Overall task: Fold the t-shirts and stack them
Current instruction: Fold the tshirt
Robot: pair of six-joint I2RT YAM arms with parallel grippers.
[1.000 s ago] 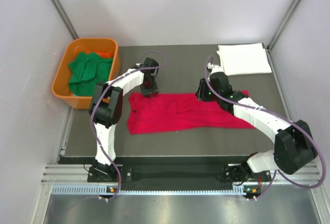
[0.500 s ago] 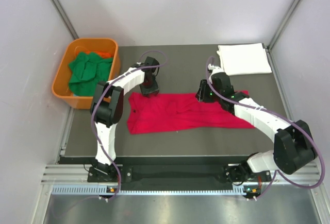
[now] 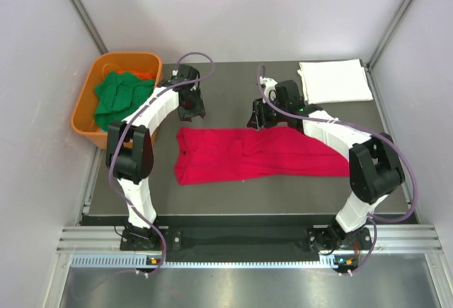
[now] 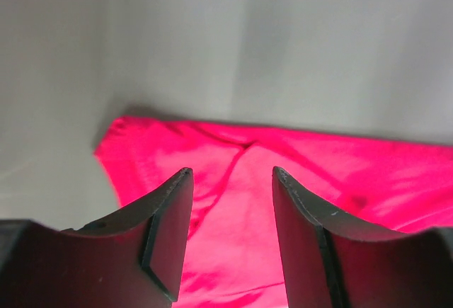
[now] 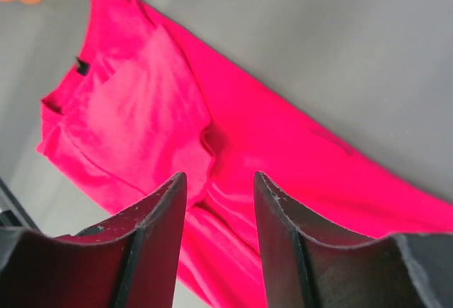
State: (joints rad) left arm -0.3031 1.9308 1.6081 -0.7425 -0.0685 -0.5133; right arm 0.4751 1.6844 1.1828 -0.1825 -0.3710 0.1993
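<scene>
The red t-shirt (image 3: 248, 156) lies as a long band across the middle of the grey table (image 3: 233, 85), with wrinkles near its centre. My left gripper (image 3: 191, 113) hovers open just behind the shirt's far left corner, and in the left wrist view the red cloth (image 4: 333, 173) lies below the empty gripper (image 4: 232, 175). My right gripper (image 3: 257, 121) hangs open over the shirt's far edge near the middle; red cloth (image 5: 141, 103) shows under the empty gripper (image 5: 219, 178). A folded white t-shirt (image 3: 334, 81) sits at the back right. Green t-shirts (image 3: 120, 97) fill the tub.
The orange plastic tub (image 3: 85, 117) stands on the table at its back left corner. Grey walls with metal posts close in the left, right and back sides. A metal rail (image 3: 233, 241) with the arm bases runs along the near edge.
Both grippers have opened wider and pulled back. The left one went back and left, the right one back and left. The shirt lies still.
</scene>
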